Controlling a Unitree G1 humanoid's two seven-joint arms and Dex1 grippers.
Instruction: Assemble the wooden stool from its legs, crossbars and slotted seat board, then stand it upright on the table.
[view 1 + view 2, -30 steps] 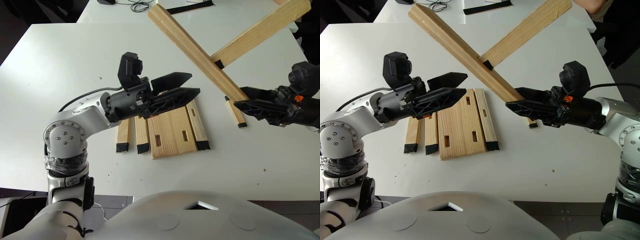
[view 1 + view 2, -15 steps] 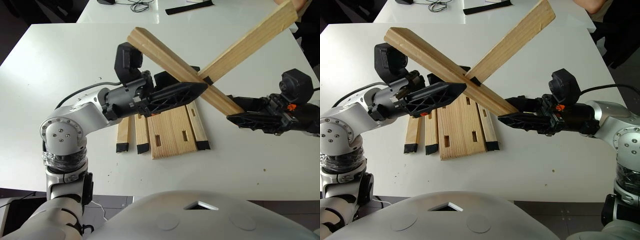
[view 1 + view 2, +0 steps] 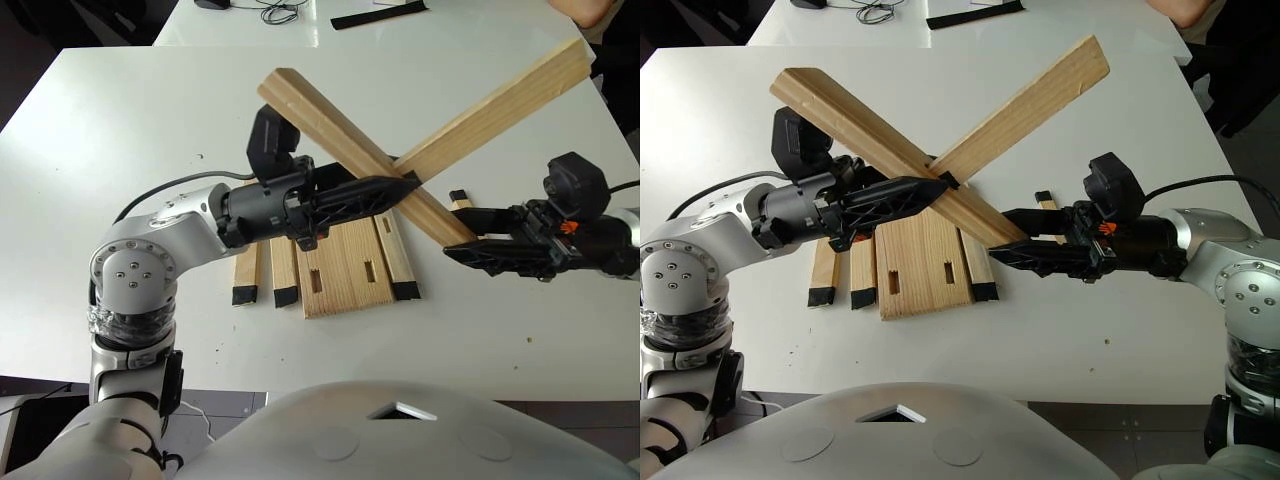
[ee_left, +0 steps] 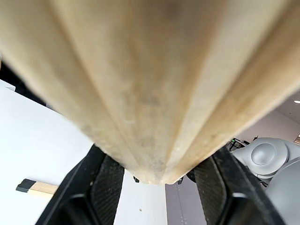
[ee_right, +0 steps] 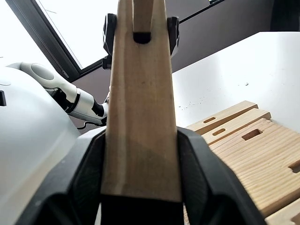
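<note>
**Both grippers on one leg with a crossbar joined to it, above the seat board**

The left arm bends in from the left side, its forearm level over the table [image 3: 110, 110]. The left gripper [image 3: 408, 185] points to the right. Its fingers [image 4: 106, 186] sit on either side of the leg [image 3: 330, 120] and are closed against the wood, with their tips at the point where the crossbar meets the leg. That leg runs from its far-left end, past the left wrist, down to the near right.

Under the left forearm two legs [image 3: 248, 270] lie side by side on the table, just beside the left edge of the seat board [image 3: 345, 262]. The board lies flat with its slots facing up, and a third leg [image 3: 396, 252] lies along its right edge. The joint hangs over the board's far edge.

The crossbar meets the held leg at the joint and reaches away to the far right. A short bar [image 3: 458, 201] lies on the table just beyond the right gripper [image 3: 457, 235]. The right arm comes in low from the right. Its gripper points left and is clamped on the held leg's near end, beside the board's right side.
</note>
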